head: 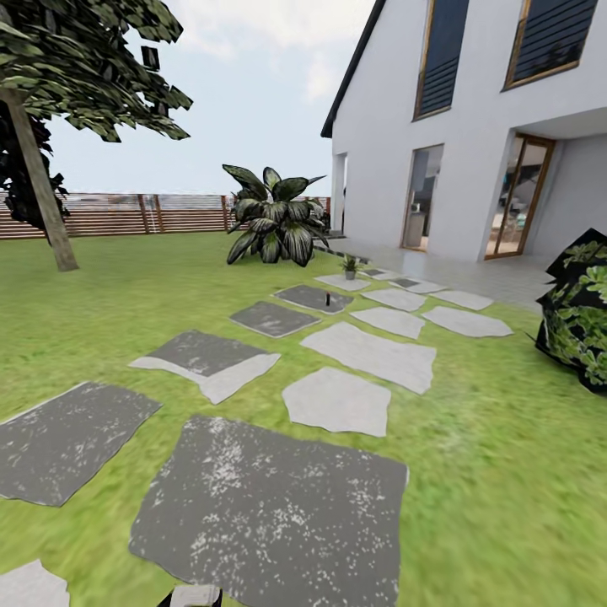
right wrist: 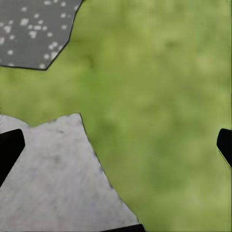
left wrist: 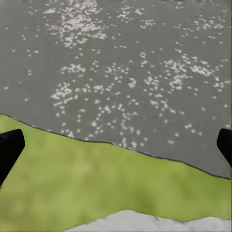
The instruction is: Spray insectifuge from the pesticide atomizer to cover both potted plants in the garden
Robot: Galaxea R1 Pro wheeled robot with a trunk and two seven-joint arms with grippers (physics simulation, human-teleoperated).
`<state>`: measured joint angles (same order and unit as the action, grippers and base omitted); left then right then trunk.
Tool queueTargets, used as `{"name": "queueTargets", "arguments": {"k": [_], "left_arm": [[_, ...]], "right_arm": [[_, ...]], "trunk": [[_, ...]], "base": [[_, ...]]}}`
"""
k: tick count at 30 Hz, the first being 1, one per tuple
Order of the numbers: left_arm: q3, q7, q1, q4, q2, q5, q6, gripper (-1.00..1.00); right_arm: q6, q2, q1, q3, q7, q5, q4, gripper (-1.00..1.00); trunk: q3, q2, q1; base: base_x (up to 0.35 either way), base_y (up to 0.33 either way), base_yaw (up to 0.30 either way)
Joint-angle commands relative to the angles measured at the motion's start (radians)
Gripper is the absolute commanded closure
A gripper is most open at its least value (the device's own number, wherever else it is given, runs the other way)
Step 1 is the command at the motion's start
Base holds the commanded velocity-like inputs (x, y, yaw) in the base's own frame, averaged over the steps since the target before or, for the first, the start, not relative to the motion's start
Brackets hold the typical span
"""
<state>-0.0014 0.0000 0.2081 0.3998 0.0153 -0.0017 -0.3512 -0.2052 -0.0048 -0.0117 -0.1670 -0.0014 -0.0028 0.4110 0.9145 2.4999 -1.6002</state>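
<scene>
Far ahead up the paving slabs (head: 278,497), across the garden lawn (head: 101,295): a small dark upright object (head: 327,298) on a grey slab, possibly the atomizer though too small to tell, and just beyond it one low potted plant (head: 350,266) near the house (head: 472,126). Both well apart from the arms, slightly right of centre, neither arm clearly nearer. Left gripper (left wrist: 116,145) spread wide and empty over a speckled slab; right gripper (right wrist: 116,145) likewise spread, empty, over grass.
</scene>
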Motion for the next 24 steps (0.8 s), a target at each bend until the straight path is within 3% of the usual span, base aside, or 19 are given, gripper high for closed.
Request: {"name": "queueTargets", "arguments": {"k": [1, 24], "left_arm": [[0.0, 0.0, 0.001, -0.001, 0.0, -0.001, -0.003, -1.0], [0.0, 0.0, 0.001, 0.0, 0.0, -0.001, -0.003, -1.0]], "right_arm": [[-0.003, 0.0, -0.001, -0.002, 0.0, 0.0, -0.001, -1.0], [-0.003, 0.0, -0.001, -0.002, 0.0, 0.0, 0.0, -1.0]], "trunk": [[0.001, 0.0, 0.0], [0.001, 0.0, 0.0]], "base": [[0.268, 0.0, 0.0], [0.268, 0.0, 0.0]]}}
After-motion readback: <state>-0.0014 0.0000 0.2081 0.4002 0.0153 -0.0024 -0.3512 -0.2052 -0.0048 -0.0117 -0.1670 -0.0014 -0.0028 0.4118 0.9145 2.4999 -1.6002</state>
